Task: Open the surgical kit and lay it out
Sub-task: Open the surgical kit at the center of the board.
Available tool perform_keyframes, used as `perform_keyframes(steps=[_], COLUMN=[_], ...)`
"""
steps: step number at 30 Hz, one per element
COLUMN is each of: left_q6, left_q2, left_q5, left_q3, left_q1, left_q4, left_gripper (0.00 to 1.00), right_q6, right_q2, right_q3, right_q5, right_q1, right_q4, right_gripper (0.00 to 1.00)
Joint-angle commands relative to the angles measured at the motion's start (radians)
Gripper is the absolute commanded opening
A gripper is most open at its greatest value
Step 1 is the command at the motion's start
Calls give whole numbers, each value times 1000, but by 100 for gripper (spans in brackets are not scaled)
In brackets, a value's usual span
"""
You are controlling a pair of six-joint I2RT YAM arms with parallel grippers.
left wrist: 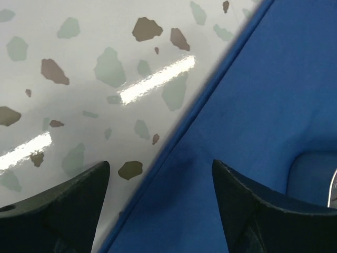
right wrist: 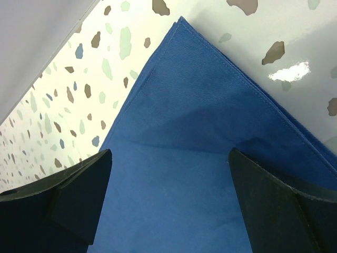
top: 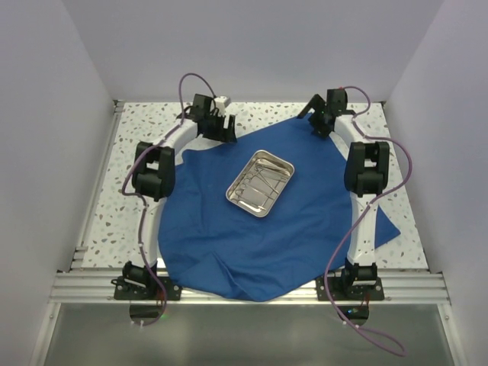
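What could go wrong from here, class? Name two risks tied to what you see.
Tugging the blue cloth with the left tool or right tool, both open, could shift the steel tray resting on it and spill the instruments. The cloth's wrinkled near edge overlaps the front rail and may snag.

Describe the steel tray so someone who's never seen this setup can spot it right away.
Find the speckled white table; a royal-blue cloth is spread over most of it. Near the cloth's middle sits a rectangular tray with rounded corners, turned at a diagonal. It is the only shiny metal object on the cloth, and slim silver instruments lie inside it.
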Motion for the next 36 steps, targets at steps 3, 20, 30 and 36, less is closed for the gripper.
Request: perform_keyframes(steps=[3,20,30,36], left_q6=[72,17,-73,-201], left_q2=[51,105,277,274], left_q5=[131,-159,-262,-135], left_q3=[-52,16,431,418], left_q1=[-47,-111,-70,-36], left_q4=[-163,-180,-142,127], left_gripper=[70,0,0,0], right_q6=[-31,-25,-23,21], right_q2=[-2,-15,-73,-142], right_q3=[-38,-67,-113,-224], right_q5=[28,-6,-15,-77], right_q1=[-19,-22,-22,-22], right_q4=[-105,-80,-34,111], right_gripper=[99,99,99,99])
